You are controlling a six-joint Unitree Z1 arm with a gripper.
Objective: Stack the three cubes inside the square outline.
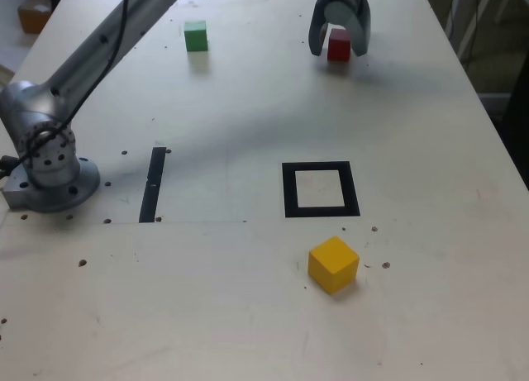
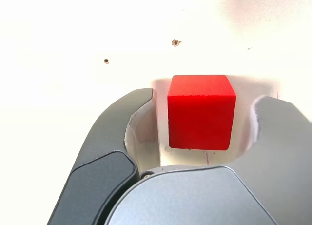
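Observation:
The red cube (image 1: 339, 45) rests on the table at the far side, between the two fingers of my gripper (image 1: 339, 42). In the wrist view the red cube (image 2: 201, 112) sits between the grey fingers (image 2: 122, 127) with a gap on each side, so my gripper (image 2: 204, 115) is open around it. A green cube (image 1: 196, 35) lies far back toward the exterior view's left. The yellow cube (image 1: 333, 264) stands near the front, just below the black square outline (image 1: 321, 189), whose pale centre holds nothing.
A narrow black strip (image 1: 153, 183) lies to the exterior view's left of the outline. The arm's grey base (image 1: 47, 162) is bolted at the left edge of the table. Small screw holes dot the tabletop.

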